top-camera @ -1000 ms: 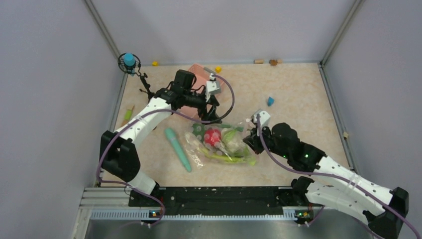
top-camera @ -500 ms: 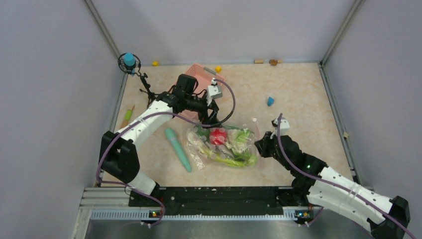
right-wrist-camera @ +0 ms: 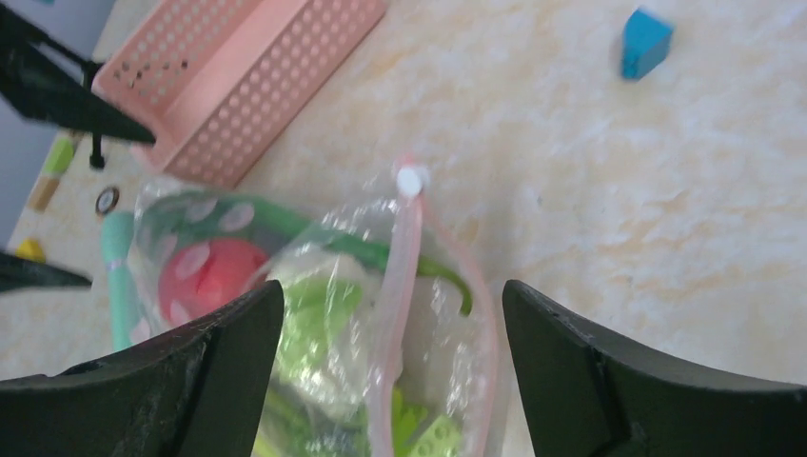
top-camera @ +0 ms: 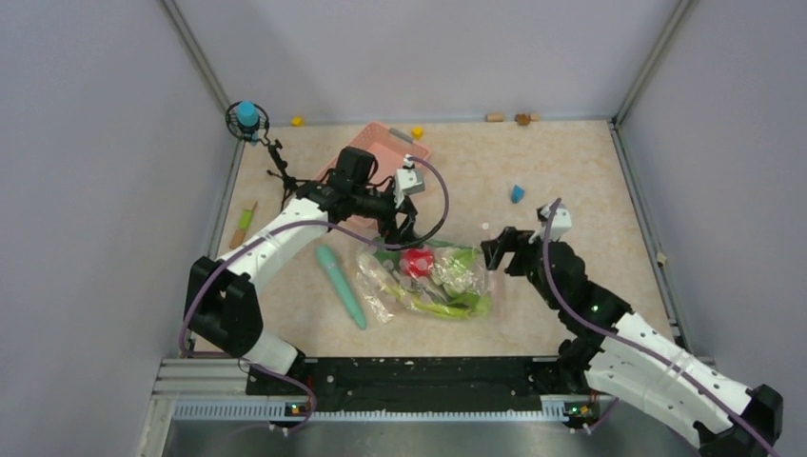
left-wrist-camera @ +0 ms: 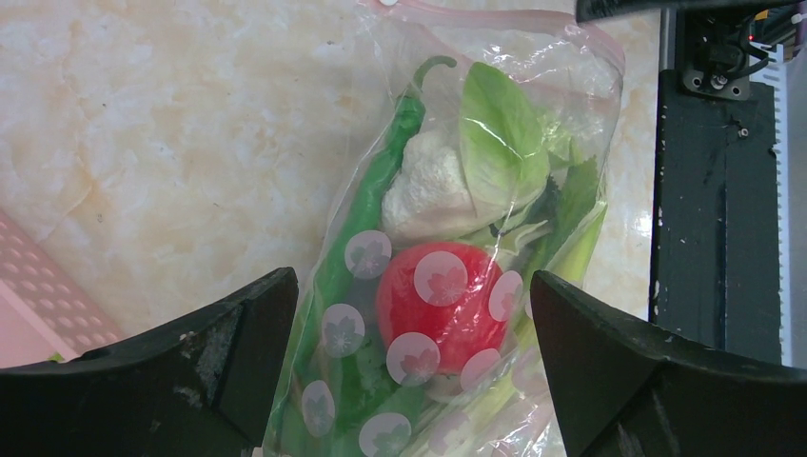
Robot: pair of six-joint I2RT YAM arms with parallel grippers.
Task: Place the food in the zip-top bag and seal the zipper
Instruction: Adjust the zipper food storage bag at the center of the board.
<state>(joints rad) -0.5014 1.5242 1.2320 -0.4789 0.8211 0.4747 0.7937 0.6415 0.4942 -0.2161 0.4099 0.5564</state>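
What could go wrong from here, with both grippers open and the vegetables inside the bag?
The zipper looks blurred in the right wrist view, so it may not be fully sealed; the vegetables could slip out. The open left gripper hangs over the tomato and might pinch the zip-top bag if it closes lower.

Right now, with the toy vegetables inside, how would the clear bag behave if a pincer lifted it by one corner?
Probably floppy: the zip-top bag is thin, crinkled film, so it would likely sag around its load. The tomato and cauliflower lie loose inside and may slide toward the low end.
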